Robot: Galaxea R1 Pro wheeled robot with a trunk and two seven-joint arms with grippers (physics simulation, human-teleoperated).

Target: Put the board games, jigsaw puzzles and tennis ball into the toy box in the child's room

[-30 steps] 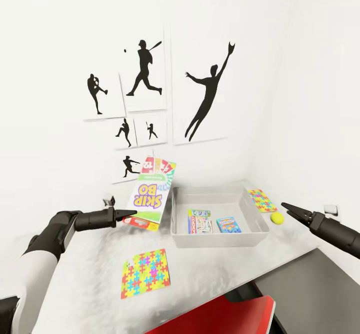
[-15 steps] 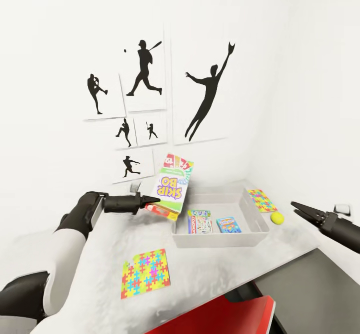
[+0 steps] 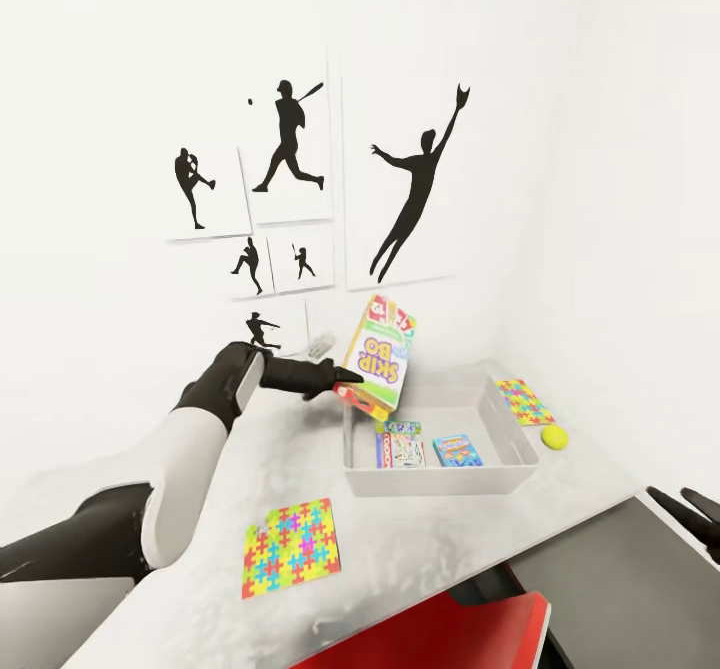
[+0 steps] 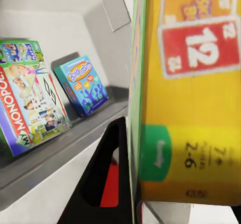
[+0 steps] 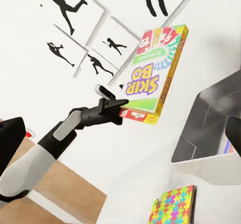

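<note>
Currently your SKIP-BO box (image 3: 381,356) hangs tilted, nearly upright, over the toy box's (image 3: 520,454) left rim, its lower edge clamped in your left gripper (image 3: 347,385). Two board games (image 3: 400,442) already lie inside. One jigsaw puzzle (image 3: 290,546) sits on the table (image 3: 200,509) in front, another (image 3: 524,400) beside the tennis ball (image 3: 554,436). Right gripper (image 3: 688,505): fingers apart, probably empty.

Black sports-silhouette prints (image 3: 300,189) are hung in a cluster on the white wall (image 3: 600,149); a batter, a pitcher and a leaping catcher are shown among them. A red chair (image 3: 450,634) is seen just beside the near desk edge. A dark grey surface (image 3: 620,589) is set lower, to the right.
</note>
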